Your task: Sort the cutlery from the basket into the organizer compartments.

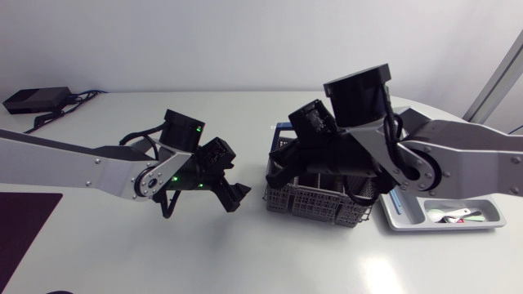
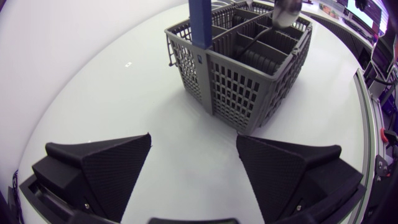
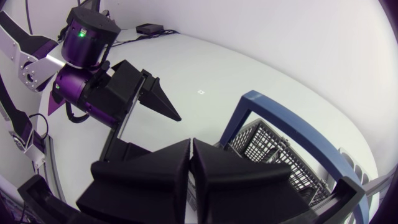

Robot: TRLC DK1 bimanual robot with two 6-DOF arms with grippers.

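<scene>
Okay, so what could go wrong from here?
1. The left gripper sits close beside the basket where the right gripper hovers, so they could collide.
2. The basket's upright blue handle stands right by the right gripper and could snag it.

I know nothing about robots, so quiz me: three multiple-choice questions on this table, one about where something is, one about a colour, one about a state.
1. The organizer lies on which side of the basket? A: its left. B: its right. C: behind it.
2. The basket's handle is: A: red. B: blue. C: yellow.
3. The left gripper is: A: open and empty. B: shut on a fork. C: shut on the basket.
Answers: 1 B, the head view shows it right of the basket. 2 B, both wrist views show a blue bar. 3 A, its fingers stand wide apart with nothing between.
</scene>
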